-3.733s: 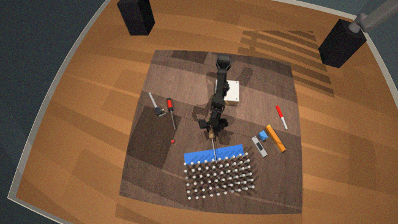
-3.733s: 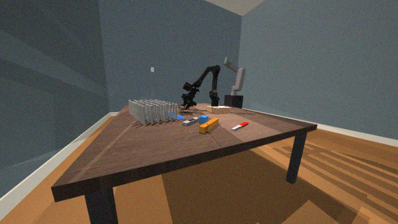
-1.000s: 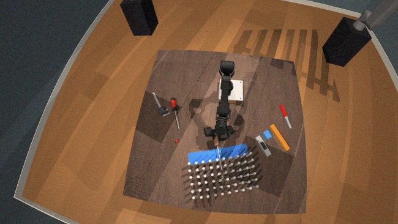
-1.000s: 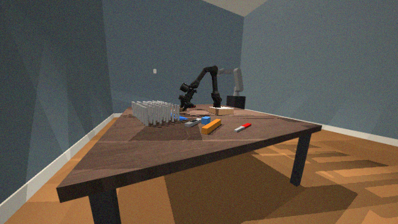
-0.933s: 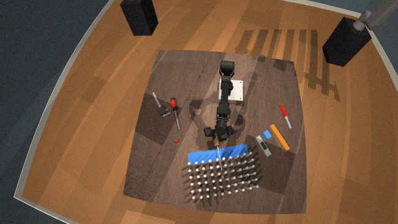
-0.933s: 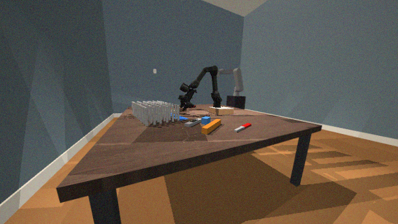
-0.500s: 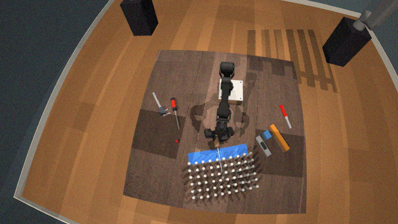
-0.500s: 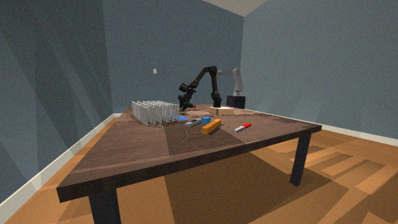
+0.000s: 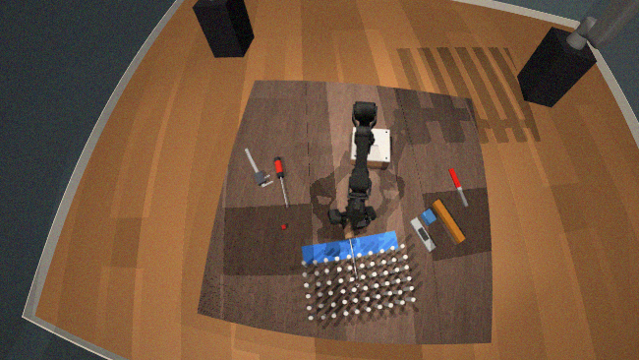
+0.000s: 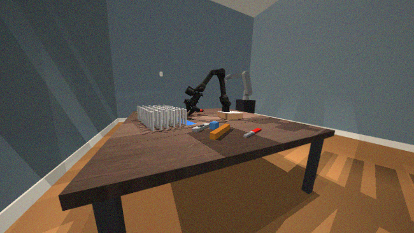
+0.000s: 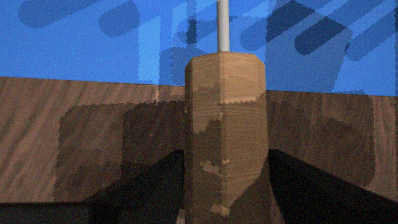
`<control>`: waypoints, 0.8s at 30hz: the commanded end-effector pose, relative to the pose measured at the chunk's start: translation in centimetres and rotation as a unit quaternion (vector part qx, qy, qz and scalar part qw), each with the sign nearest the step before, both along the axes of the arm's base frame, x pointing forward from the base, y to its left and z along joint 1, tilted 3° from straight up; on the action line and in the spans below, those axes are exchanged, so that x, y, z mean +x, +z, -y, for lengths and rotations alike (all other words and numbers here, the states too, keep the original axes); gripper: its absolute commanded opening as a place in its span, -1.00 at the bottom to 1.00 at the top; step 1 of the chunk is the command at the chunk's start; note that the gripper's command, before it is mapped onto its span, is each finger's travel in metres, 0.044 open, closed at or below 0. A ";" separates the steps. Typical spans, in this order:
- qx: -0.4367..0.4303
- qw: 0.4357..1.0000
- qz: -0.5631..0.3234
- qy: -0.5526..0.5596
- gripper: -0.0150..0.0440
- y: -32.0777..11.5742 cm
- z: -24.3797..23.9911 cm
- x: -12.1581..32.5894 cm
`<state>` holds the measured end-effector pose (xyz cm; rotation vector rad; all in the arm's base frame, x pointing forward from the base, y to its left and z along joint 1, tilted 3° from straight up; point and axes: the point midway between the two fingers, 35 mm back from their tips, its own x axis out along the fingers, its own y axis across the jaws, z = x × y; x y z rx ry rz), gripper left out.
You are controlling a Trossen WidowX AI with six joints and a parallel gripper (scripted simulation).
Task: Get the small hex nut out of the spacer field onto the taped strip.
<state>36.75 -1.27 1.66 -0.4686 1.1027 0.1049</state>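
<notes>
Wood-topped table (image 9: 265, 300) (image 10: 178, 149) (image 11: 30, 145) stands on a plank floor between blue-grey walls. At the left of the top view lies a caliper (image 9: 260, 177), with a screwdriver (image 9: 279, 167) (image 10: 200, 111) beside it. Nearer the spacers is a small red object (image 9: 283, 226), type not determined. A blue taped strip (image 9: 388, 239) (image 10: 191, 122) (image 11: 50, 50) runs along the front of the spacers (image 9: 354, 289) (image 10: 152, 121), which stand upright in close rows with narrow lanes between. The gripper (image 9: 350, 228) (image 10: 190, 112) (image 11: 225, 158) is partly open, its fingers closed against both sides of a wooden handle (image 9: 349, 235) (image 11: 225, 125). The attached thin metal rod (image 9: 353, 256) (image 11: 223, 25) crosses above the strip and reaches among the spacers; contact with them cannot be confirmed. The hex nut cannot be made out, so its exact position is undetermined. Right of the strip are a grey device (image 9: 423, 234) (image 10: 200, 127), a blue block (image 9: 428, 216) (image 10: 214, 125), an orange bar (image 9: 448, 221) (image 10: 220, 132) and a red-handled tool (image 9: 455, 179) (image 10: 256, 130), all outside the spacer field.
</notes>
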 end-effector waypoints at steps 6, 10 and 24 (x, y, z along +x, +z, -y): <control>0.000 1.000 0.010 -0.003 -0.49 0.6 -0.1 1.0; 0.000 1.000 0.010 -0.003 -0.49 0.6 -0.2 1.3; 0.000 1.000 0.011 -0.003 -0.49 0.6 -0.5 2.1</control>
